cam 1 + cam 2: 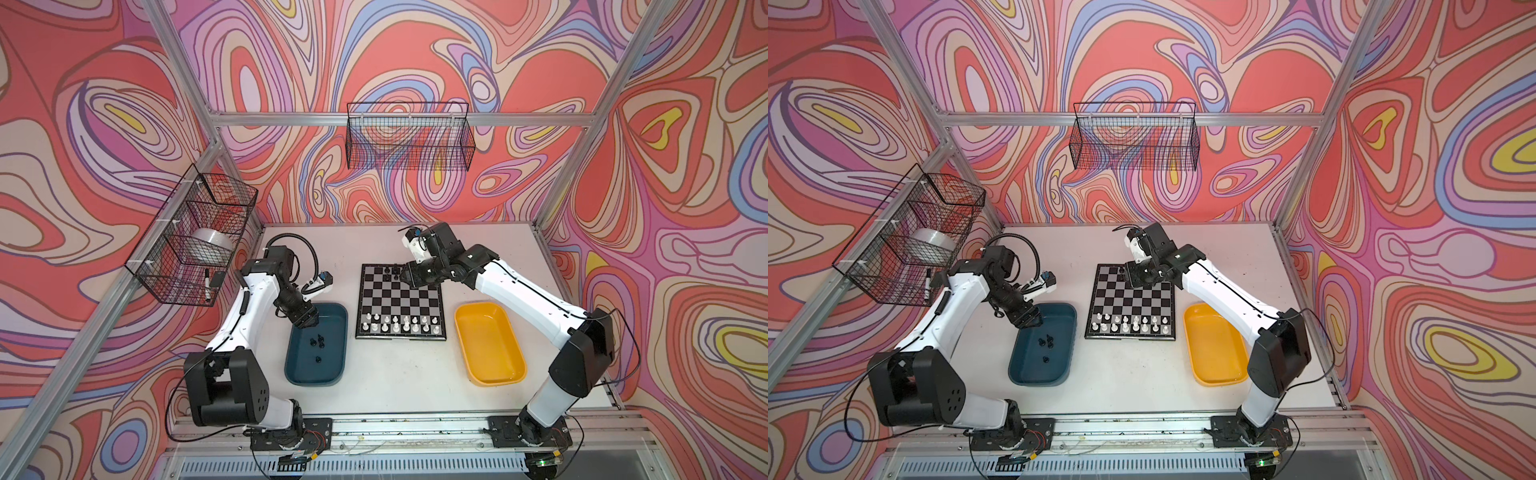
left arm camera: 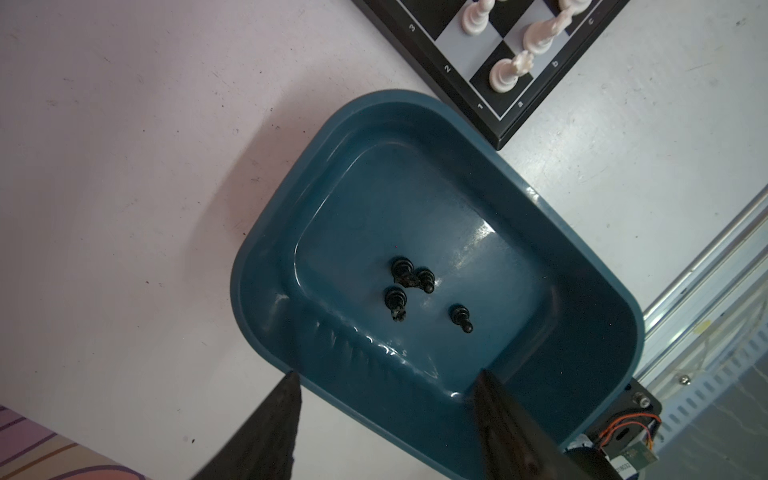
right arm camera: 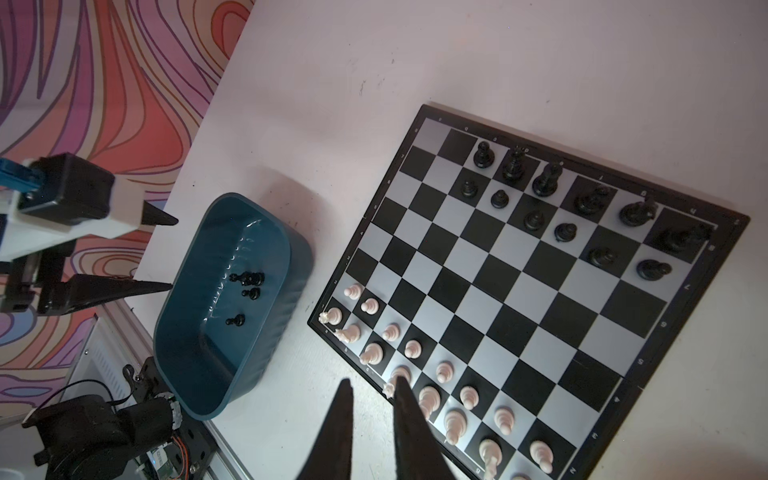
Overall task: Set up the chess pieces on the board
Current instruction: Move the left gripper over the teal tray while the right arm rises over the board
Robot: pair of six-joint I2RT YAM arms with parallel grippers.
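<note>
Left gripper (image 2: 386, 374) spread wide, empty, over tray (image 2: 266, 249) with four black pieces (image 2: 399, 297). Right gripper (image 3: 374, 380) nearly pinched, small gap, empty, above board (image 3: 519, 291). White pieces (image 3: 468, 397) fill its near rows, more black ones at far side.

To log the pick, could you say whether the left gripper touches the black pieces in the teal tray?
Apart: left wrist view shows bare teal tray between left gripper and black pieces.

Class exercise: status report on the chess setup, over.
Left gripper open, empty, above teal tray edge. Right gripper slightly open, empty, over board. Four black pieces in tray. Nothing blocking.
</note>
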